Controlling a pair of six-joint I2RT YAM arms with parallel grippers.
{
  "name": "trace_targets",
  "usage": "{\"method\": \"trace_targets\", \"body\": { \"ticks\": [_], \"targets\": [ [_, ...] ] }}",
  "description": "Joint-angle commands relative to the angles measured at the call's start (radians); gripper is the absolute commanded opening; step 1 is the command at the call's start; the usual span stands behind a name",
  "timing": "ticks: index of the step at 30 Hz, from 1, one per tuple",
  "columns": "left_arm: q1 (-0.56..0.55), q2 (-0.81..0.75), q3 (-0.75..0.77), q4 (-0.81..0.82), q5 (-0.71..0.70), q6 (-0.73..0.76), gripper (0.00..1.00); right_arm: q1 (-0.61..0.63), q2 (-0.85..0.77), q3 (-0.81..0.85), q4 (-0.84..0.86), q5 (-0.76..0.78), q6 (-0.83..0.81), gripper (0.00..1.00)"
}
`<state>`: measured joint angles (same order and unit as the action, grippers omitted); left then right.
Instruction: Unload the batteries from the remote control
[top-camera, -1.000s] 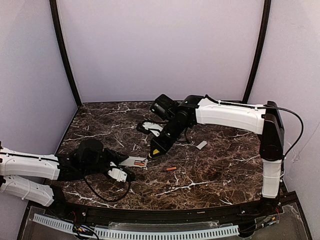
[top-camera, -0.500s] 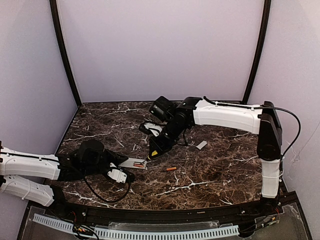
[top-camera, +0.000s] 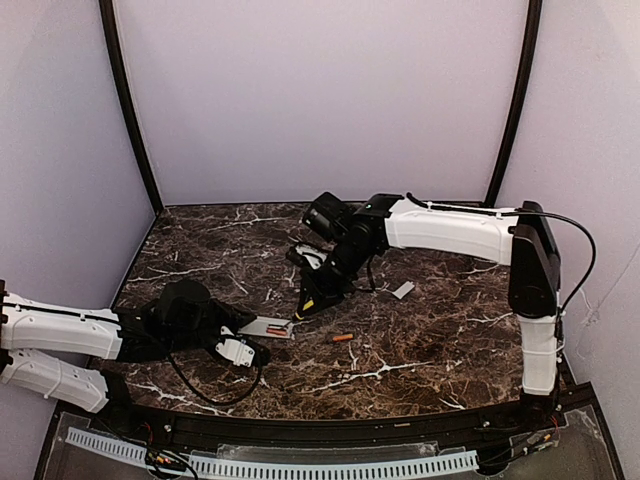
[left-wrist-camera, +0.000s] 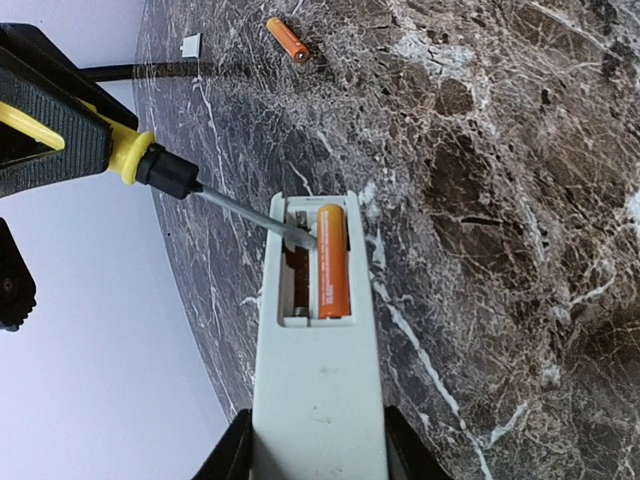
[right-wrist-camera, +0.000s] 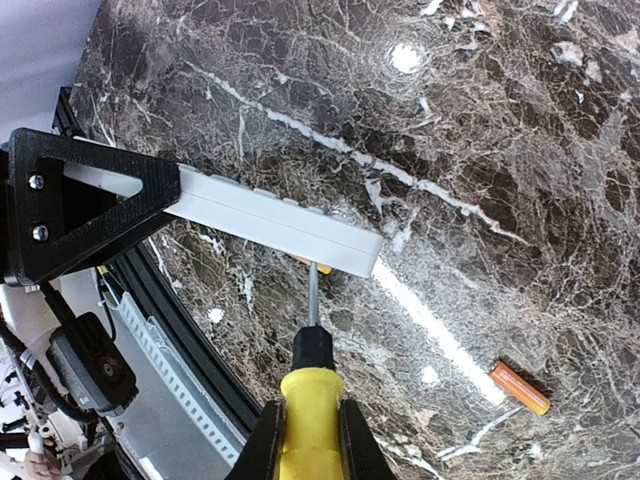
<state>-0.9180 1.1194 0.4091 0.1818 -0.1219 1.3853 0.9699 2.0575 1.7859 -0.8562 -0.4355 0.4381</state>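
My left gripper (left-wrist-camera: 318, 455) is shut on the white remote control (left-wrist-camera: 318, 400), holding it low over the table with its open battery bay facing up. One orange battery (left-wrist-camera: 333, 260) lies in the bay and the slot beside it is empty. A second battery (top-camera: 342, 338) lies loose on the marble, also visible in both wrist views (left-wrist-camera: 288, 40) (right-wrist-camera: 519, 388). My right gripper (right-wrist-camera: 308, 440) is shut on a yellow-handled screwdriver (right-wrist-camera: 312, 390). Its metal tip (left-wrist-camera: 300, 235) rests at the bay's far end, against the seated battery. From the top, the remote control (top-camera: 268, 326) sits between the two grippers.
A small grey-white cover piece (top-camera: 403, 290) lies on the dark marble table (top-camera: 440, 340) right of the right gripper. The table's front edge (right-wrist-camera: 190, 330) runs close below the remote. Purple walls enclose the table on three sides.
The right arm has turned the screwdriver, while the tip stays at the remote's bay. The left arm and the loose battery have not moved.
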Motion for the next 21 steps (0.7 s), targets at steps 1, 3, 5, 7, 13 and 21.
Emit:
{"method": "trace_targets", "body": {
  "ticks": [1, 3, 5, 7, 13, 21],
  "targets": [
    [-0.013, -0.025, 0.015, 0.168, 0.061, 0.013, 0.00, -0.004, 0.032, 0.019, 0.061, -0.052, 0.001, 0.00],
    [-0.012, -0.028, 0.014, 0.164, 0.065, 0.014, 0.00, -0.001, 0.025, 0.029, 0.033, 0.010, -0.085, 0.00],
    [-0.012, -0.035, 0.013, 0.157, 0.080, 0.012, 0.00, -0.001, 0.012, 0.026, 0.004, 0.100, -0.169, 0.00],
    [-0.013, -0.039, 0.013, 0.151, 0.094, 0.008, 0.00, -0.001, 0.004, 0.027, -0.021, 0.161, -0.247, 0.00],
    [-0.012, -0.054, 0.011, 0.150, 0.115, -0.009, 0.00, 0.023, -0.032, 0.002, -0.005, 0.227, -0.429, 0.00],
    [-0.012, -0.067, 0.008, 0.152, 0.158, -0.024, 0.00, 0.113, -0.069, -0.041, 0.059, 0.354, -0.657, 0.00]
  ]
}}
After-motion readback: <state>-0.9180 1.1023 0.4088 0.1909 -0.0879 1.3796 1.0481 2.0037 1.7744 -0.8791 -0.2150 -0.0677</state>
